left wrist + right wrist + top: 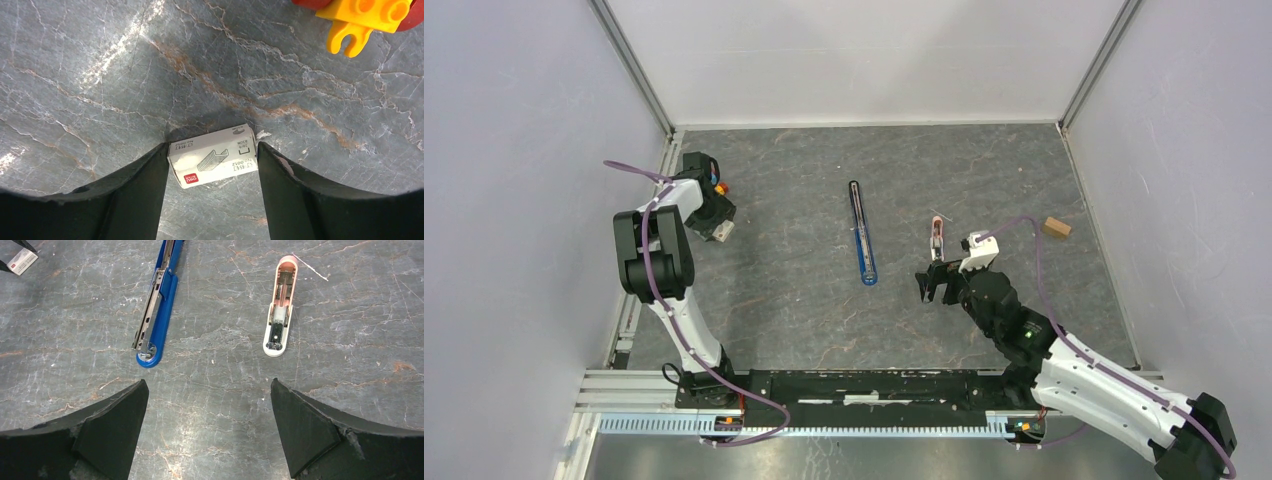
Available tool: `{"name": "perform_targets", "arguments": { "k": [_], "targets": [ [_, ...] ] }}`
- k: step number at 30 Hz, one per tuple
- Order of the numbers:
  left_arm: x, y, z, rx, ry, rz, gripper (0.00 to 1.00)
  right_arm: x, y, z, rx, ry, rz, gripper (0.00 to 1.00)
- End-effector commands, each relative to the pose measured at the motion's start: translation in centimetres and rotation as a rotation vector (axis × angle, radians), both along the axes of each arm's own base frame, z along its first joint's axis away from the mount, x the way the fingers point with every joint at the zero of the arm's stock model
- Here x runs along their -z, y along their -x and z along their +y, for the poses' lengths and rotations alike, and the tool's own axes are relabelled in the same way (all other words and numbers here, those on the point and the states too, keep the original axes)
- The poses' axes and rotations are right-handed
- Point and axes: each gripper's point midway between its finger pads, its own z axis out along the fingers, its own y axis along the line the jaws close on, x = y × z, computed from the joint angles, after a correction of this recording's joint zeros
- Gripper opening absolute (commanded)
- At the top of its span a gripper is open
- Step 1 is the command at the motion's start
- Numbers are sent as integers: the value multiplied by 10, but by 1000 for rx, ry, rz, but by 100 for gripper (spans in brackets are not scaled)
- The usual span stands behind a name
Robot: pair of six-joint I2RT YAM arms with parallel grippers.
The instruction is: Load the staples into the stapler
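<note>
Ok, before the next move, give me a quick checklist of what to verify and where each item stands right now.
1. The left gripper straddles the staple box: ok.
2. Firm hold on the staple box: cannot tell; the fingers sit at both its sides.
3. The stapler lies opened flat with its rail exposed: ok.
4. Staples already in that rail: cannot tell.
5. The right gripper is open and empty: ok.
6. The yellow brick lies apart from the staple box: ok.

White-and-black left arm (656, 250) and right arm (1094, 385) carry purple cables (1022, 218) and black fingers (112, 432).
</note>
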Motion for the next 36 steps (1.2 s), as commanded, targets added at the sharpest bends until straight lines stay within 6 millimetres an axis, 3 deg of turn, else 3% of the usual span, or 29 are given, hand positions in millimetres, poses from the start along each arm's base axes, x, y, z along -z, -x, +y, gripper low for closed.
{"name": "perform_targets", "arguments": {
  "k": [1, 10, 18, 23, 24, 28, 33, 36],
  "targets": [
    [-10, -1, 3, 47, -15, 5, 69, -34, -9, 3, 19, -54, -75, 98],
    [-13, 8, -9, 123, 22, 13, 61, -40, -8, 1, 26, -70, -91, 98],
    [-12, 25, -37, 220, 68, 29, 60, -40, -6, -2, 31, -86, -90, 98],
    [-27, 38, -70, 320, 55, 17, 59, -36, -4, -2, 30, -92, -77, 98],
    [-30, 43, -88, 371, 48, 20, 59, -34, -3, 0, 25, -95, -73, 98],
    [-45, 61, -131, 489, 35, -6, 59, -25, 0, 3, 8, -103, -50, 98],
    [-53, 97, -186, 633, 35, -24, 60, -14, 4, 2, 5, -102, -21, 98],
    [-53, 121, -209, 678, 49, -32, 60, -7, 6, -1, 13, -99, -6, 98]
  ]
}}
